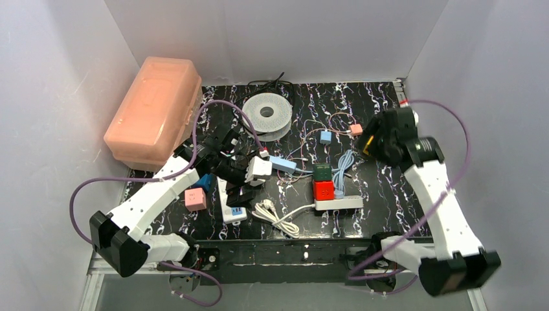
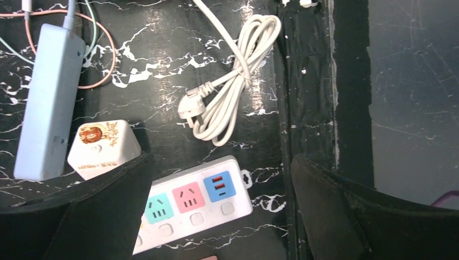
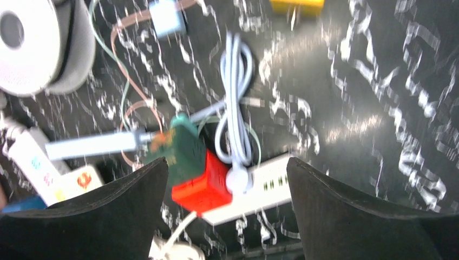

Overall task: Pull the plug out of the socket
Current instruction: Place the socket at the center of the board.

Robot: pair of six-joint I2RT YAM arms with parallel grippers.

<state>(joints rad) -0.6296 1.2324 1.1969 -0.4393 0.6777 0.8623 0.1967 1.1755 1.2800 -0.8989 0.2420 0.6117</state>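
Observation:
The socket is a white power strip (image 2: 189, 203) with teal, pink and blue faces, lying flat under my left gripper (image 2: 221, 162); the sockets that show are bare. The plug, a white cube (image 2: 103, 147) with a lion print, rests on the mat just beyond the left finger (image 2: 108, 211), touching nothing I can see. That gripper is open with nothing held. From above, the strip (image 1: 230, 201) and cube (image 1: 260, 167) lie left of centre. My right gripper (image 3: 226, 161) hangs open high over the far right (image 1: 372, 139).
A second white strip (image 3: 265, 187) carries a red cube (image 3: 203, 181), a green cube (image 3: 184, 149) and a pale round plug (image 3: 238, 179). A coiled white cable (image 2: 227, 92) and a pale blue strip (image 2: 48, 97) lie nearby. A pink box (image 1: 152, 110) and a spool (image 1: 267, 111) stand behind.

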